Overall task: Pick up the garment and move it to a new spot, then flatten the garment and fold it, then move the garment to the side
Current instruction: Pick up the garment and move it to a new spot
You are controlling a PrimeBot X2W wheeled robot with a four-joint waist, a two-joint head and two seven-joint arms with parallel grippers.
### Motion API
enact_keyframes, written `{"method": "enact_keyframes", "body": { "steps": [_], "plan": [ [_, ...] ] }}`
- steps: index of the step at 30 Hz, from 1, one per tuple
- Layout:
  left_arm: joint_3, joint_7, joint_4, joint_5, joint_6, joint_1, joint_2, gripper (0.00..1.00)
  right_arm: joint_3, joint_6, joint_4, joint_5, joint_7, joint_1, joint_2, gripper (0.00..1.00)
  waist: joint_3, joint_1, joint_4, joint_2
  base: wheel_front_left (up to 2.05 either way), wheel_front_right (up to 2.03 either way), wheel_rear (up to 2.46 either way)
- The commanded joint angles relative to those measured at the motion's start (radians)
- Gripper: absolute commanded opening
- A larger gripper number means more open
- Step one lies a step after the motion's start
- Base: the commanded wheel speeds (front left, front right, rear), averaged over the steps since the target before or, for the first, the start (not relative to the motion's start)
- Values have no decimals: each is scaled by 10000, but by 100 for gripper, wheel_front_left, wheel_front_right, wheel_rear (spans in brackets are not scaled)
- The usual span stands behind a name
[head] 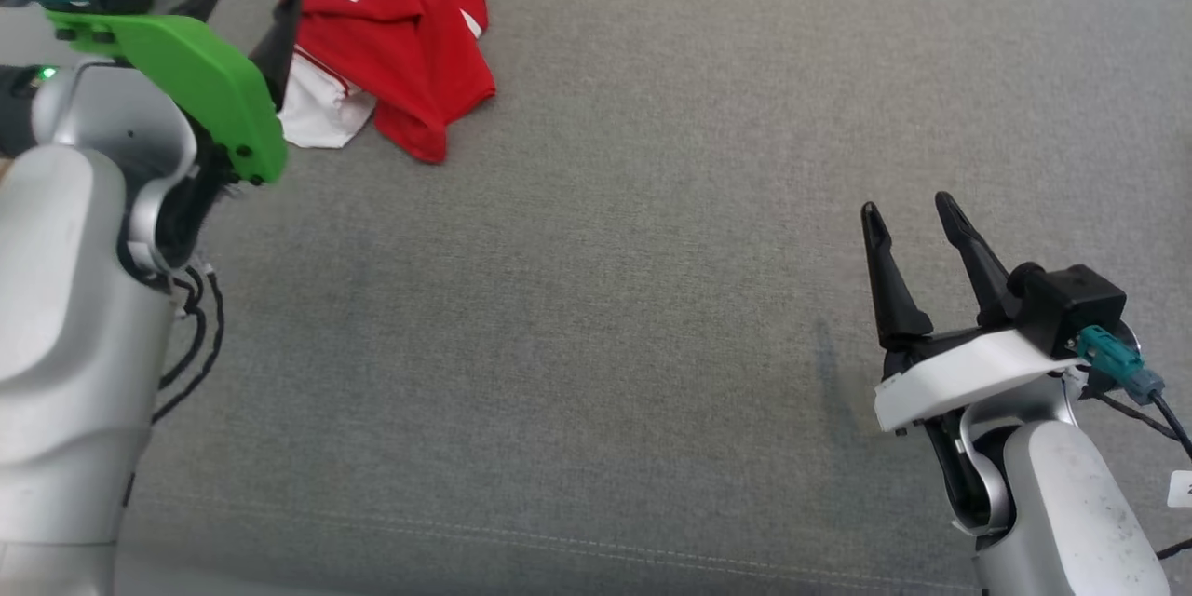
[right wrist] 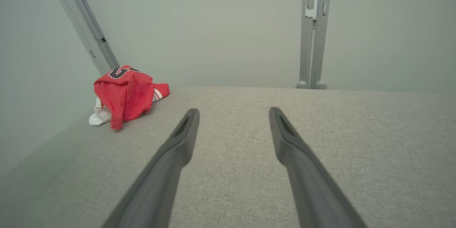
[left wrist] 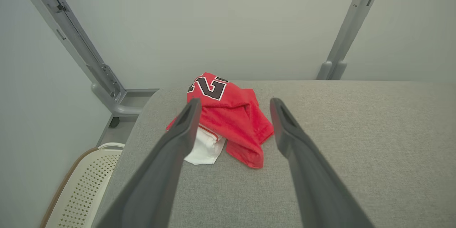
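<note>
While the left gripper (left wrist: pixel 235 104) hangs over the far left corner of the grey fabric surface (head: pixel 605 298), its two dark fingers stand wide apart and hold nothing. Seen along these fingers, the garment (head: pixel 400 47) lies straight ahead and a little below the tips, so that the heap sits in the gap between them. In the head view one finger reaches the left side of the heap, just beside the white part; if it touches the cloth I cannot tell, because the green plate of the wrist covers much there.

The garment is a red jersey, crumpled into a small mound close to the far edge and the left edge. A black number with white outline shows on its top. A white piece of cloth comes out at the near left side, and a red fold points toward the near edge. Being so bunched, it has no clear long axis; perhaps it runs a little from the far edge toward the near one.

Far to the right, near the near right corner, the right gripper (head: pixel 908 207) hangs above the surface with fingers parted and empty, pointing to the far edge. It is well apart from the jersey. So I judge the left arm is the one for the pick: it needs only to go forward and down, then close on the upper folds.
</note>
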Motion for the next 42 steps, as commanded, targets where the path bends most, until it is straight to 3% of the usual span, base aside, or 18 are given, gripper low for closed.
{"method": "enact_keyframes", "body": {
  "steps": [1,6,12,20,32,33,35,36,37,42],
  "plan": [
    [127,145,298,-120,-7,-363,161,100,-25,-7,-120,-75,-21,-236,-44,100,1376,-1,-1148,0,0,0,0],
    [595,436,1445,-375,22,-1374,522,100,-140,-7,-313,-175,-156,-707,-38,100,2600,-1,-1844,0,0,0,0],
    [843,308,2239,-709,-41,-1842,460,100,-165,-6,-344,-226,-346,-1035,-36,100,3332,-1,-2139,0,0,0,0],
    [799,350,3108,-833,-94,-2023,373,100,-31,-6,-203,-163,-466,-1387,-37,100,3740,-1,-2230,0,0,0,0],
    [569,165,4029,-372,284,-2104,713,100,202,-6,-33,-111,-563,-1684,-37,100,4027,-1,-2355,0,0,0,0],
    [574,166,4127,-389,290,-2127,719,96,240,-6,-11,-114,-564,-1693,-37,100,4040,-1,-2380,0,0,0,0],
    [598,133,4251,-416,327,-2171,733,44,292,-6,16,-106,-569,-1711,-41,100,4065,-1,-2428,0,0,0,0],
    [595,73,4309,-395,342,-2200,743,25,307,-6,27,-110,-575,-1711,-41,100,4074,-1,-2451,0,0,0,0],
    [605,45,4365,-392,356,-2252,740,0,320,-6,41,-116,-580,-1705,-39,100,4079,-1,-2472,0,0,0,0],
    [543,-133,4475,-420,168,-2576,663,0,258,-6,139,-137,-624,-1715,-39,100,3994,-1,-2513,0,0,0,0]
  ]
}}
